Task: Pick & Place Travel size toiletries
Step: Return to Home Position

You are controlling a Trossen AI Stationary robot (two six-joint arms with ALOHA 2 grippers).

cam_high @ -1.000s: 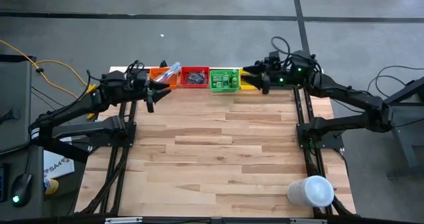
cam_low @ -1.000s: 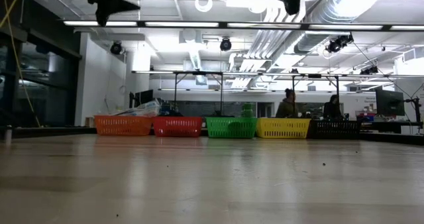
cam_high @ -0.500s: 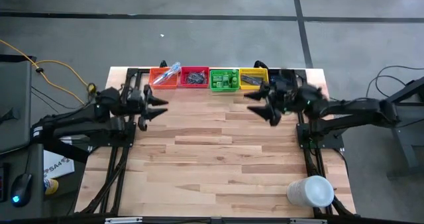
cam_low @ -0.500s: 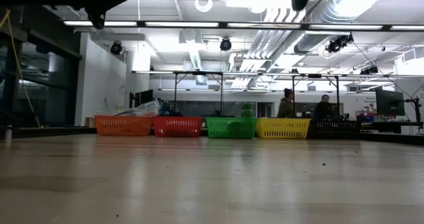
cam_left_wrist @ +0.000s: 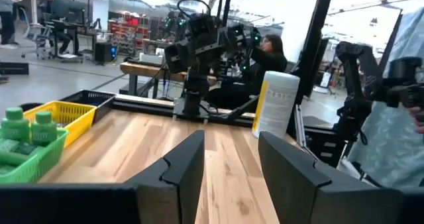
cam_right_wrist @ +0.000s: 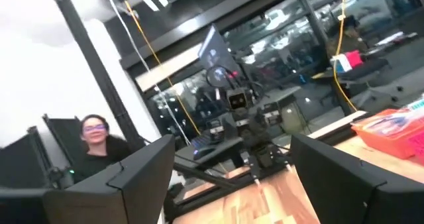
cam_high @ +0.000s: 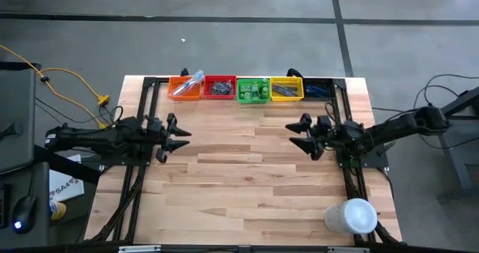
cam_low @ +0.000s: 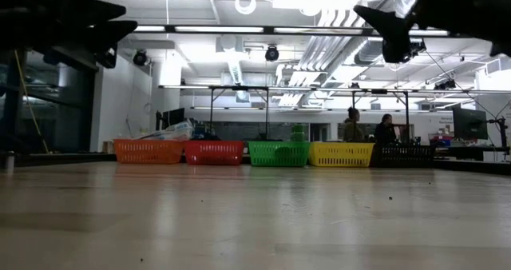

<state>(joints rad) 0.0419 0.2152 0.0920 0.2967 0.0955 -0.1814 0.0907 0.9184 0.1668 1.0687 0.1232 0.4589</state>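
The toiletries lie in a row of bins at the table's far edge. Wrapped toothbrushes (cam_high: pixel 191 81) are in the orange bin (cam_high: pixel 179 93), dark bundles (cam_high: pixel 219 89) in the red bin, green bottles (cam_high: pixel 255 93) in the green bin (cam_left_wrist: pixel 30 163), grey combs (cam_high: pixel 284 91) in the yellow bin, and dark razors (cam_high: pixel 318 90) in the black bin. My left gripper (cam_high: pixel 179 134) hangs open over the table's left side, pointing right. My right gripper (cam_high: pixel 298 134) hangs open over the right side, pointing left. Both have nothing between their fingers (cam_left_wrist: pixel 177 174) (cam_right_wrist: pixel 136 174).
A large white cylinder (cam_high: pixel 351 215) stands at the table's near right corner. Bare wood lies between the two grippers and in front of the bins. People sit in the room beyond the table (cam_low: pixel 351 128) (cam_right_wrist: pixel 96 134).
Both grippers have drawn back from the bins toward the table's near edge and sunk lower. My left one came away from the orange bin, my right one from the yellow bin. Each has swung level, and they now face each other. Their openings look the same.
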